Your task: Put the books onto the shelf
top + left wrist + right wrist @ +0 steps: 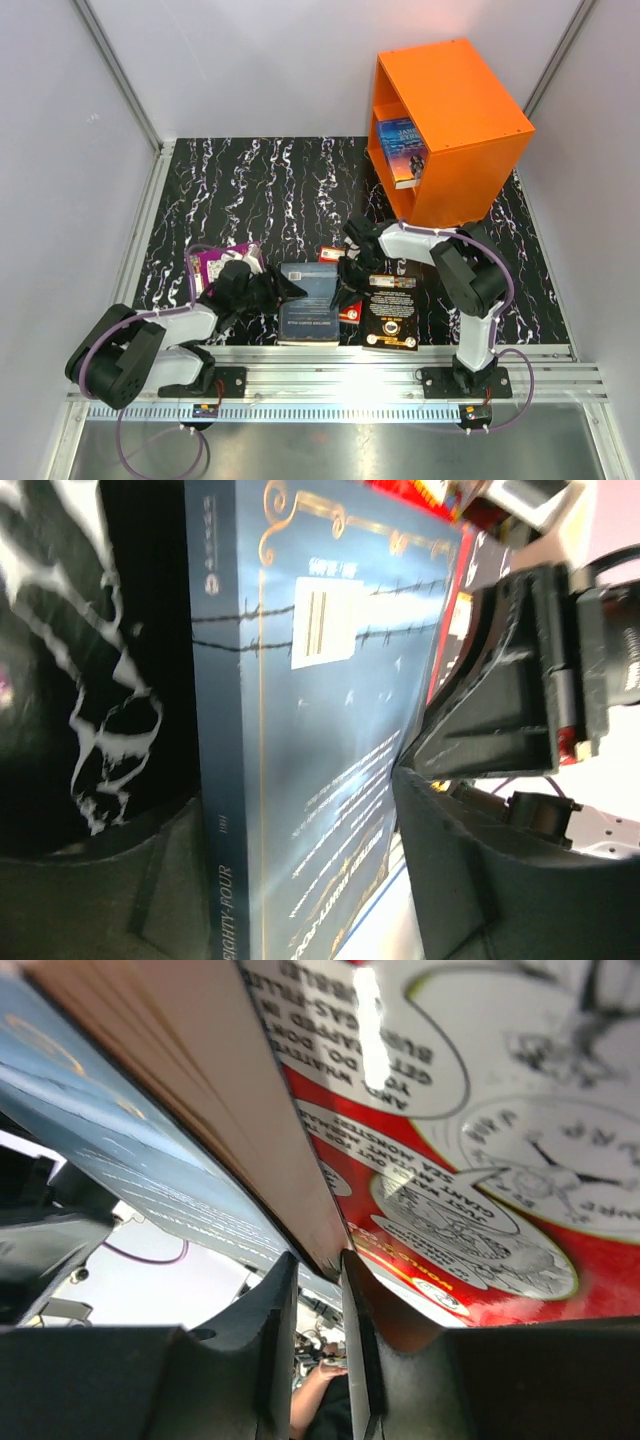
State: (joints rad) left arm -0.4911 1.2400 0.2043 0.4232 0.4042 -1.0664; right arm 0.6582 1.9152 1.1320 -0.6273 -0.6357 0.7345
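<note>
The grey-blue book lies at the front middle of the table. My left gripper stands open at its left edge, and in the left wrist view the book fills the gap between the spread fingers. At the book's right edge, my right gripper is shut on it. The right wrist view shows the gripper pinching the tan page block, raised over the red-and-white book. The black book with a gold emblem lies to the right. A blue-orange book stands inside the orange shelf.
A purple flat book lies partly under my left arm. The red-and-white book sticks out from beneath the grey-blue one. The shelf stands at the back right, its opening facing left. Grey walls enclose the marbled black table.
</note>
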